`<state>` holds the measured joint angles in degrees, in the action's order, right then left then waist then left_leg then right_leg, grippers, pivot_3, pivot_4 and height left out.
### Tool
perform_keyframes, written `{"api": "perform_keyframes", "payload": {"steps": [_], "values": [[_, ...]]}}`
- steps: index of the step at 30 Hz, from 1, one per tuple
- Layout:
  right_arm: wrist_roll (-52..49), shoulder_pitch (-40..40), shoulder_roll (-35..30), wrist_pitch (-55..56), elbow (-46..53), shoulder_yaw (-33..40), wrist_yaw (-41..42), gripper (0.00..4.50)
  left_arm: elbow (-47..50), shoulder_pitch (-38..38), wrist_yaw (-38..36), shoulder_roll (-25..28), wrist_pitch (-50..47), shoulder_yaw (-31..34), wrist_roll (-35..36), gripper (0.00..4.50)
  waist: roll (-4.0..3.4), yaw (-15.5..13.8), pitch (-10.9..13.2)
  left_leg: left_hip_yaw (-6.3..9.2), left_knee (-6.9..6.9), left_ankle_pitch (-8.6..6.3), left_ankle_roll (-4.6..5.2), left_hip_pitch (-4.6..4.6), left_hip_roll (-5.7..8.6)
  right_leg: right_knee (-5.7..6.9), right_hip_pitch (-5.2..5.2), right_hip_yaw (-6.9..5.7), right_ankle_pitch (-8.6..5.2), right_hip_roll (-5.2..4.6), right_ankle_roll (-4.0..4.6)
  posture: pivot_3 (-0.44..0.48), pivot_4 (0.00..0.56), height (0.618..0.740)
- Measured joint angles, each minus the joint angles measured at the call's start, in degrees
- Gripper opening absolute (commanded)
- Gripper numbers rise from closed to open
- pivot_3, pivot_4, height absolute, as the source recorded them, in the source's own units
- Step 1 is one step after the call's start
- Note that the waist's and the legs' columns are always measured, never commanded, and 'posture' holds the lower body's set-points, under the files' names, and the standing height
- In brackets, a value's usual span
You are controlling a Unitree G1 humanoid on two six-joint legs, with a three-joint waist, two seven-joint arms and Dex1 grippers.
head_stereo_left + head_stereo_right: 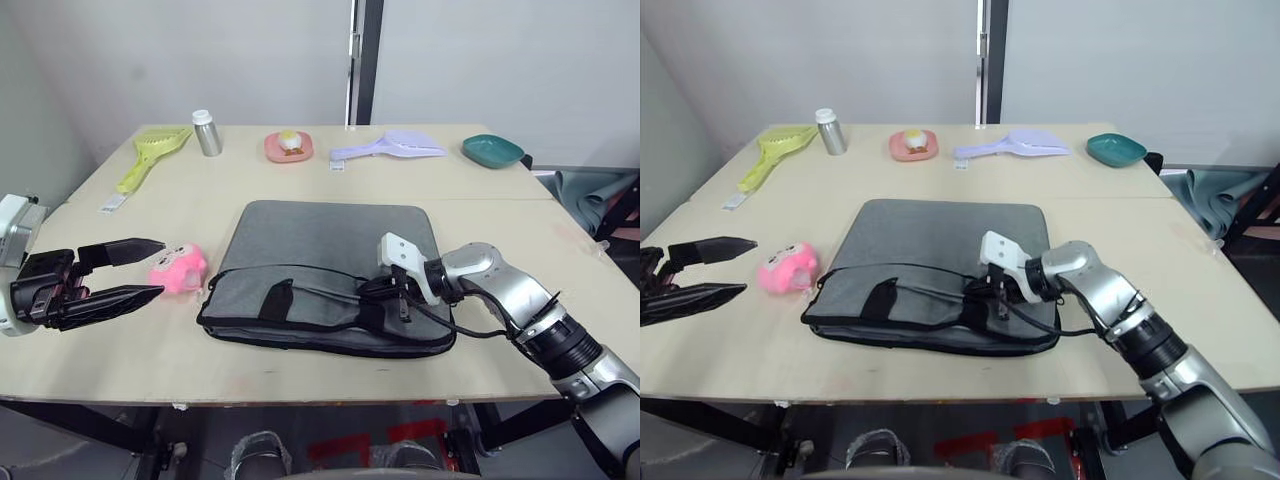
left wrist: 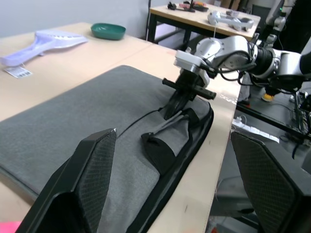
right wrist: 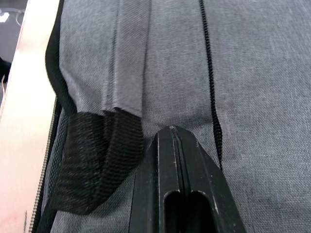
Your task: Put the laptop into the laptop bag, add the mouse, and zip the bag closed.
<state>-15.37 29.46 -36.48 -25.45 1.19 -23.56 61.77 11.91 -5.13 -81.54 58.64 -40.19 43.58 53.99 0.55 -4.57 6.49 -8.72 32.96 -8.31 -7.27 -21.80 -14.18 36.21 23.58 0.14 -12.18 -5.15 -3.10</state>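
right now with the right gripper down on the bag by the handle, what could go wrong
The right gripper is shut, its fingers pressed on the laptop bag beside the black strap handle; if it pulls, it may snag the strap or drag the bag toward the table edge. The left gripper hangs open next to the pink plush toy, so a move toward the bag could knock it.

left gripper: two long black tapered fingers, cross-hatched pads
right gripper: black fingers, white block behind them
right arm: silver shells, black cables, black ribbed joint
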Motion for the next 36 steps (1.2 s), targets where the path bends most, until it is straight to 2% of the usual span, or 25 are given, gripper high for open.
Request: {"api": "perform_keyframes", "payload": {"steps": [3,8,14,16,17,23,31,32,33,36], "values": [[-1.84,-3.03,2.06,1.43,-2.15,3.64,0.27,0.02,-1.87,0.82,0.19,-0.11,0.02,-1.10,0.00,3.90,0.06,-0.04,-0.26,0.05,0.10,0.00,0.00,0.01,0.01,0.02,-0.08,-0.02,0.00,-0.01,0.01,0.000,0.150,0.740],[-2.04,-4.71,2.96,4.94,-5.35,4.04,1.15,0.02,-2.62,1.54,0.14,-0.11,0.00,-1.61,0.13,3.90,-0.02,-0.04,-0.88,0.20,0.08,-0.01,0.00,0.10,0.01,-0.01,-0.25,-0.15,0.01,-0.01,0.02,0.000,0.150,0.740],[0.79,-3.66,4.22,10.06,-11.18,3.01,1.52,0.02,-3.35,1.17,-0.53,-0.05,-0.02,-1.52,0.07,3.90,0.12,-0.13,-1.41,0.21,0.02,-0.04,-0.04,1.03,0.05,-0.17,-1.08,-0.10,-0.04,-0.04,-0.03,0.000,0.150,0.740],[1.24,-3.14,4.55,10.56,-12.42,2.91,1.75,0.02,-3.90,1.07,-0.53,-0.03,-0.11,-1.47,0.04,3.90,0.14,-0.20,-1.44,0.24,0.01,-0.05,-0.04,1.48,0.06,-0.19,-1.37,-0.08,-0.27,-0.03,-0.41,0.000,0.150,0.740],[1.44,-2.73,4.76,10.66,-13.32,2.86,2.06,0.02,-4.67,1.03,-0.44,0.00,-0.31,-1.28,0.02,3.90,0.14,-0.24,-1.43,0.24,0.01,-0.06,-0.04,1.71,0.08,-0.19,-1.53,-0.05,-0.57,-0.02,-0.91,0.000,0.150,0.740],[1.71,-1.08,4.74,9.76,-15.73,3.14,3.55,0.02,-8.15,0.40,1.14,0.37,-0.59,-0.97,-1.01,3.90,0.15,-0.89,-1.43,0.42,-0.20,-0.07,-0.04,1.68,0.11,-0.50,-1.55,-0.06,-0.58,0.08,-0.93,0.000,0.150,0.740],[-0.50,-3.27,3.73,4.77,-11.78,5.75,5.12,0.02,-14.06,7.54,5.02,-1.13,0.40,-9.78,-5.22,3.90,0.18,-1.07,-1.41,0.40,-0.79,-0.07,-0.04,1.64,0.16,-0.82,-1.48,-0.04,-0.55,0.14,-0.87,0.000,0.150,0.740],[-1.11,-3.64,3.74,4.03,-11.26,6.05,5.37,0.02,-14.94,8.33,5.20,-1.30,0.60,-10.94,-5.71,3.90,0.18,-1.01,-1.41,0.40,-0.82,-0.07,-0.04,1.62,0.13,-0.81,-1.45,-0.04,-0.46,0.19,-0.72,0.000,0.150,0.740],[-1.18,-3.76,3.74,3.48,-10.63,6.25,5.61,0.02,-15.27,8.82,5.23,-1.42,0.75,-11.48,-6.39,3.90,0.18,-0.90,-1.41,0.40,-0.83,-0.06,-0.05,1.58,0.11,-0.79,-1.46,-0.04,-0.08,0.20,-0.09,0.000,0.150,0.740],[-1.80,-4.18,3.70,1.66,-9.20,6.78,6.85,0.02,-17.25,11.55,5.46,-1.49,1.36,-13.91,-7.67,3.90,0.20,-0.81,-1.42,0.36,-1.06,-0.06,-0.16,1.55,0.08,-0.85,-1.40,-0.05,-0.05,0.27,0.02,0.000,0.150,0.740]]}}
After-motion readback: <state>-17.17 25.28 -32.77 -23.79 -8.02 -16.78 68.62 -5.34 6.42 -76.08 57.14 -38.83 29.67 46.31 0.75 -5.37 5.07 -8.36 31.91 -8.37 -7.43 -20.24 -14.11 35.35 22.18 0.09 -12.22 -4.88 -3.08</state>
